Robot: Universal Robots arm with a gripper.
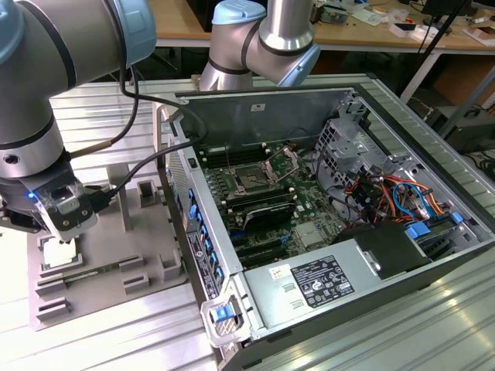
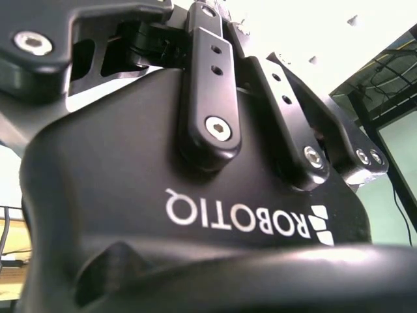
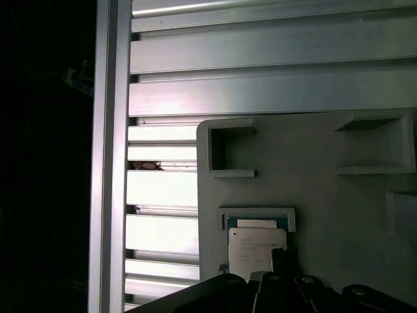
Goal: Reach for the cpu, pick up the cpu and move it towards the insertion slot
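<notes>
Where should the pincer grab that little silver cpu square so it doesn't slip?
Probably by two opposite thin edges, coming straight down from above. The cpu lies flat on the grey tray, so only its rim can be squeezed. Raised frames guard two opposite sides, so the other two edges look easier. The pincer hangs over it.

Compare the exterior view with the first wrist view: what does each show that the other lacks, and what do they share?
Exterior view: the open computer case, with the insertion slot on its green board, and the arm's large joints. First wrist view: the table's edge rail with darkness beyond it. Both: the cpu lying in a pocket of the grey moulded tray, which sits on the slatted metal table.
</notes>
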